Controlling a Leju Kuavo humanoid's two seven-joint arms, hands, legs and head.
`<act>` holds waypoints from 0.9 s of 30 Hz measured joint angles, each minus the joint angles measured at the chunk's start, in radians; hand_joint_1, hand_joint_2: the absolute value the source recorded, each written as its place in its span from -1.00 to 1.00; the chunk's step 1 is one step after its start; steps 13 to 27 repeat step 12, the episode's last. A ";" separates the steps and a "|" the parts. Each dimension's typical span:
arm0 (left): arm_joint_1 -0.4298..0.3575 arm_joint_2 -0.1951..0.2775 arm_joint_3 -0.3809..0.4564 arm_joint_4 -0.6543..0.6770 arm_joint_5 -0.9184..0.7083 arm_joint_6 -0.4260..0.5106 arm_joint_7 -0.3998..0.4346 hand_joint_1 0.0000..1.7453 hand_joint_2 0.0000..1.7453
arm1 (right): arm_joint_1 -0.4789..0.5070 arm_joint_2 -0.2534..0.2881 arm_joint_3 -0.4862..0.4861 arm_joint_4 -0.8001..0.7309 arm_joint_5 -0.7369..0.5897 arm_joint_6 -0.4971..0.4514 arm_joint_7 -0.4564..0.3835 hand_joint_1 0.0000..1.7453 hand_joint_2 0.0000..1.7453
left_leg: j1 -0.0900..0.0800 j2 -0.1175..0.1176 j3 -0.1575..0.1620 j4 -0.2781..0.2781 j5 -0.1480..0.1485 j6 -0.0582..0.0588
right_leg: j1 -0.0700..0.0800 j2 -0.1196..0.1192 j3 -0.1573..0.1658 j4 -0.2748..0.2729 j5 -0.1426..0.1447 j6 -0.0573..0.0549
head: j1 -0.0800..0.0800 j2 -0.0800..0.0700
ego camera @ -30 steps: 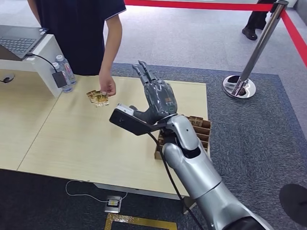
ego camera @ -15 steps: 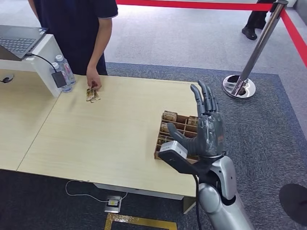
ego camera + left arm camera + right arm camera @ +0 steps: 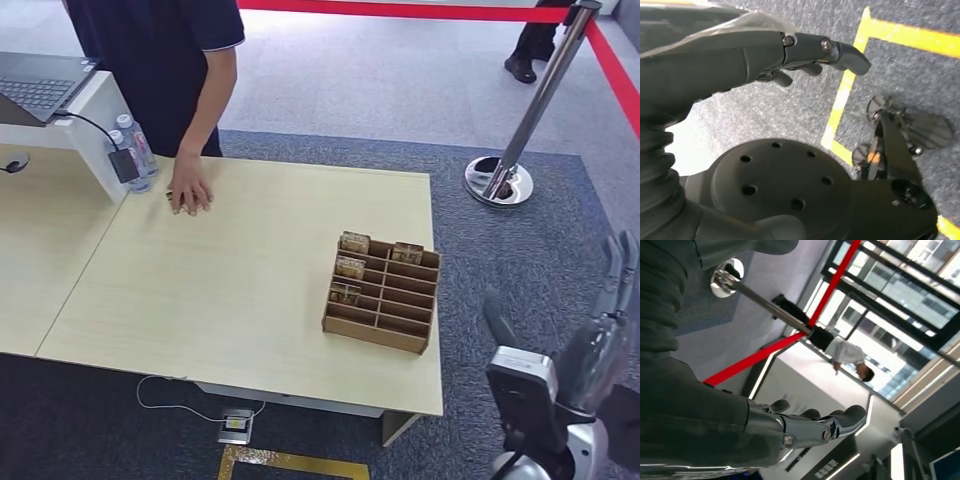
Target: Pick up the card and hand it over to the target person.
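The card is over at the far left corner of the desk (image 3: 249, 290), but a person's hand (image 3: 189, 192) lies flat on top of it, so the card itself can't really be made out. That person (image 3: 162, 60), in a dark short-sleeved shirt, stands right behind that corner.

Just left of their hand there are two water bottles (image 3: 132, 150), a black power adapter (image 3: 123, 165) with its cable, and a white riser carrying a laptop (image 3: 41, 85).

Nearer the robot, toward the right edge of the desk, sits a brown compartment tray (image 3: 383, 293); a few of its slots on the left and far side hold cards (image 3: 353, 243), the others look bare.

The right hand (image 3: 604, 335) is off the desk at the lower right, raised over the grey carpet, fingers straight and close together and holding nothing. The right wrist view shows the same straightened fingers (image 3: 817, 425).

The left hand (image 3: 764, 55) hangs over the carpet by a yellow floor line (image 3: 843, 95), fingers extended, nothing in it.

Beyond the desk stands a chrome stanchion (image 3: 528, 110) with red barrier belts (image 3: 407, 10), and somebody's black shoe (image 3: 522, 68) shows behind it. A small box on a cable (image 3: 236, 425) lies on the floor by the near edge.
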 joint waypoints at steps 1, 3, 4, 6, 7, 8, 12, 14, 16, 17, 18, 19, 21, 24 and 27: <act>0.002 -0.001 -0.001 -0.001 -0.001 -0.002 -0.006 -1.00 1.00 | 0.010 0.034 -0.054 0.013 -0.014 0.018 -0.013 -1.00 1.00 | 0.000 0.001 0.000 0.000 0.000 0.000 | 0.000 0.001 0.000 0.000 0.000 0.000 | 0.000 0.000; 0.006 0.000 -0.007 -0.004 -0.005 -0.007 -0.017 -1.00 1.00 | 0.004 0.109 -0.190 0.057 -0.035 0.079 -0.042 -1.00 1.00 | 0.000 0.001 0.000 0.000 -0.001 0.000 | 0.000 0.001 -0.001 0.000 0.000 0.000 | 0.000 0.000; 0.008 0.002 -0.011 -0.005 -0.009 -0.010 -0.022 -1.00 1.00 | -0.011 0.147 -0.268 0.089 -0.029 0.115 -0.044 -1.00 1.00 | 0.000 0.001 0.000 0.000 0.000 0.000 | 0.000 0.001 -0.001 0.000 0.001 0.000 | 0.000 0.000; 0.010 0.007 -0.023 -0.007 -0.020 -0.018 -0.028 -1.00 1.00 | -0.066 0.196 -0.444 0.203 -0.036 0.203 -0.048 -1.00 1.00 | 0.000 0.002 0.000 0.000 -0.001 0.000 | 0.000 0.002 -0.001 0.000 0.001 0.000 | 0.000 0.000; 0.011 0.009 -0.029 -0.007 -0.026 -0.020 -0.029 -1.00 1.00 | -0.099 0.205 -0.525 0.273 -0.020 0.231 -0.049 -1.00 1.00 | 0.001 0.003 0.001 -0.001 0.000 0.000 | 0.000 0.002 -0.001 -0.001 0.001 0.000 | 0.000 0.000; 0.011 0.011 -0.033 -0.008 -0.030 -0.022 -0.030 -1.00 1.00 | -0.138 0.203 -0.603 0.356 -0.019 0.256 -0.060 -1.00 1.00 | 0.001 0.003 0.001 -0.001 0.000 0.000 | 0.001 0.003 0.000 -0.002 0.002 0.000 | 0.000 0.000; 0.008 0.017 -0.045 -0.010 -0.043 -0.025 -0.027 -1.00 1.00 | -0.244 0.162 -0.794 0.638 0.013 0.297 -0.081 -1.00 1.00 | 0.002 0.003 0.002 -0.002 0.001 0.001 | 0.002 0.003 0.002 -0.004 0.003 0.001 | 0.000 0.000; 0.008 0.017 -0.045 -0.010 -0.043 -0.025 -0.027 -1.00 1.00 | -0.244 0.162 -0.794 0.638 0.013 0.297 -0.081 -1.00 1.00 | 0.002 0.003 0.002 -0.002 0.001 0.001 | 0.002 0.003 0.002 -0.004 0.003 0.001 | 0.000 0.000; 0.008 0.017 -0.045 -0.010 -0.043 -0.025 -0.027 -1.00 1.00 | -0.244 0.162 -0.794 0.638 0.013 0.297 -0.081 -1.00 1.00 | 0.002 0.003 0.002 -0.002 0.001 0.001 | 0.002 0.003 0.002 -0.004 0.003 0.001 | 0.000 0.000; 0.008 0.017 -0.045 -0.010 -0.043 -0.025 -0.027 -1.00 1.00 | -0.244 0.162 -0.794 0.638 0.013 0.297 -0.081 -1.00 1.00 | 0.002 0.003 0.002 -0.002 0.001 0.001 | 0.002 0.003 0.002 -0.004 0.003 0.001 | 0.000 0.000; 0.008 0.017 -0.045 -0.010 -0.043 -0.025 -0.027 -1.00 1.00 | -0.244 0.162 -0.794 0.638 0.013 0.297 -0.081 -1.00 1.00 | 0.002 0.003 0.002 -0.002 0.001 0.001 | 0.002 0.003 0.002 -0.004 0.003 0.001 | 0.000 0.000; 0.008 0.017 -0.045 -0.010 -0.043 -0.025 -0.027 -1.00 1.00 | -0.244 0.162 -0.794 0.638 0.013 0.297 -0.081 -1.00 1.00 | 0.002 0.003 0.002 -0.002 0.001 0.001 | 0.002 0.003 0.002 -0.004 0.003 0.001 | 0.000 0.000; 0.008 0.017 -0.045 -0.010 -0.043 -0.025 -0.027 -1.00 1.00 | -0.244 0.162 -0.794 0.638 0.013 0.297 -0.081 -1.00 1.00 | 0.002 0.003 0.002 -0.002 0.001 0.001 | 0.002 0.003 0.002 -0.004 0.003 0.001 | 0.000 0.000; 0.008 0.017 -0.045 -0.010 -0.043 -0.025 -0.027 -1.00 1.00 | -0.244 0.162 -0.794 0.638 0.013 0.297 -0.081 -1.00 1.00 | 0.002 0.003 0.002 -0.002 0.001 0.001 | 0.002 0.003 0.002 -0.004 0.003 0.001 | 0.000 0.000; 0.008 0.017 -0.045 -0.010 -0.043 -0.025 -0.027 -1.00 1.00 | -0.244 0.162 -0.794 0.638 0.013 0.297 -0.081 -1.00 1.00 | 0.002 0.003 0.002 -0.002 0.001 0.001 | 0.002 0.003 0.002 -0.004 0.003 0.001 | 0.000 0.000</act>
